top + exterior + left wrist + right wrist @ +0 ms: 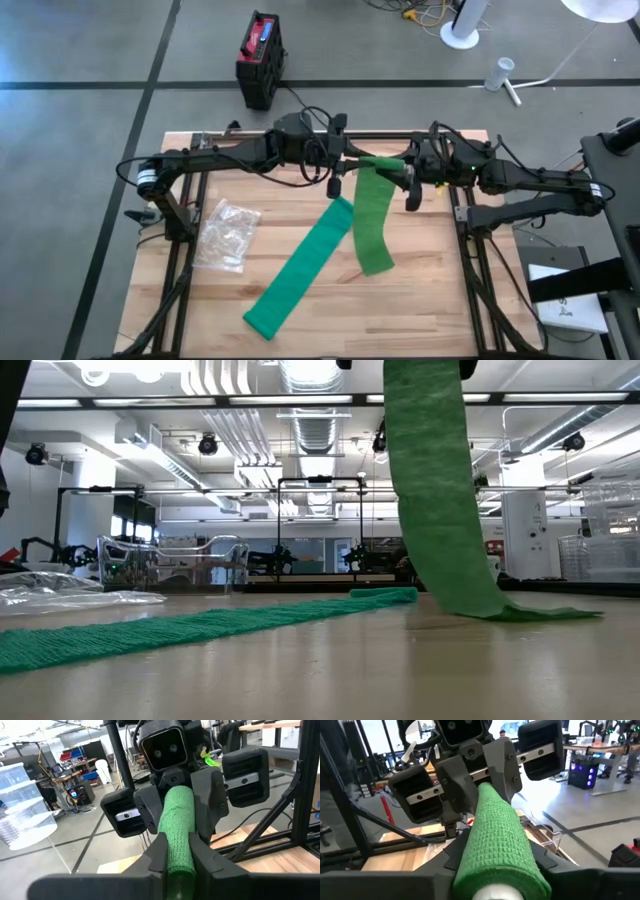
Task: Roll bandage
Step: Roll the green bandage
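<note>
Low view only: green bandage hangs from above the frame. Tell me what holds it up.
Observer: It comes off a roll above the table's back middle. The left tool is shut on one end of it.
Operator: Report the right arm.
Observer: The right tool faces the left one, at the roll's other end.
Operator: Trace the strip lying flat.
Observer: The bandage runs diagonally to the table's front left and ends there, beside a clear bag.
</note>
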